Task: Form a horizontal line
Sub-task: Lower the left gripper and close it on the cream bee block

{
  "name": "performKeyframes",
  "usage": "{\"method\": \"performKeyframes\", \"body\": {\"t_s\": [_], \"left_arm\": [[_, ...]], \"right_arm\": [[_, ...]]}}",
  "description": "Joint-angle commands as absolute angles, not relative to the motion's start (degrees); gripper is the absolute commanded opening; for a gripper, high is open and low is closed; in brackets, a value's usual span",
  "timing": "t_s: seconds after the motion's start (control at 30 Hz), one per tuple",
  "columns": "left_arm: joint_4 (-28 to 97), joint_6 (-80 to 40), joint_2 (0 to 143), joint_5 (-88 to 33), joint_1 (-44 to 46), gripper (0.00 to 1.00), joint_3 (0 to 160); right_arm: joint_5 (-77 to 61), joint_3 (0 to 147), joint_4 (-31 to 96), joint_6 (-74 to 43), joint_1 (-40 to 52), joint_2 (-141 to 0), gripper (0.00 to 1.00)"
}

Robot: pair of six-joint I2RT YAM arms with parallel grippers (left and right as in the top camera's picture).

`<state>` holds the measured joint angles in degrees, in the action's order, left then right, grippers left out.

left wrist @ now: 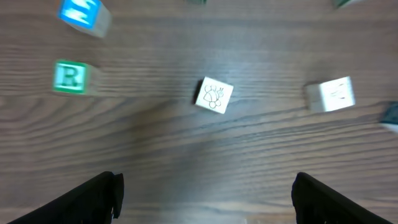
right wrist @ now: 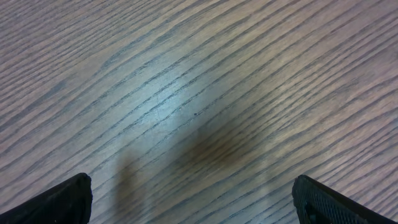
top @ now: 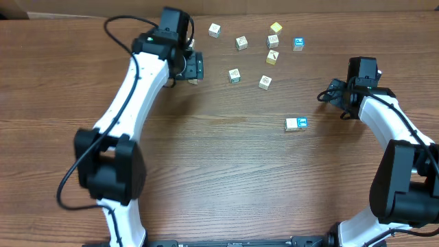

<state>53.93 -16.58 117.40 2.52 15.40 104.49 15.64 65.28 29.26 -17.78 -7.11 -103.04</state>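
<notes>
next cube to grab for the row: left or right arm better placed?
Left, likely. The left gripper is open with the green R cube ahead in its wrist view; the right gripper, open, sees only bare table.

Ten small wooden cubes (top: 241, 42) show clearly: eight loose ones, two in one touching pair (top: 296, 124). There are two white-and-black robot arms (top: 140, 82).

I see a table (right wrist: 186, 93) of brown wood, clear grain, with a soft shine. The cubes (left wrist: 214, 95) look like pale matt wood with printed faces. The arms (top: 137, 89) have smooth white shells and matt black joints.
</notes>
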Motion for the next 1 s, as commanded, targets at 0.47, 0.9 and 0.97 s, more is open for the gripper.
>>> {"method": "performKeyframes", "body": {"t_s": [0.47,0.9,0.97], "left_arm": [[43.35,-13.3,131.83,1.39,16.53,0.79,104.2],[37.87,-13.26,132.79,1.45,16.53,0.56,104.2],[37.63,-13.26,132.79,1.45,16.53,0.53,104.2]], "right_arm": [[15.94,66.02,28.95,-17.74,-7.2,-102.98,1.0],[15.94,66.02,28.95,-17.74,-7.2,-102.98,1.0],[15.94,66.02,28.95,-17.74,-7.2,-102.98,1.0]]}}
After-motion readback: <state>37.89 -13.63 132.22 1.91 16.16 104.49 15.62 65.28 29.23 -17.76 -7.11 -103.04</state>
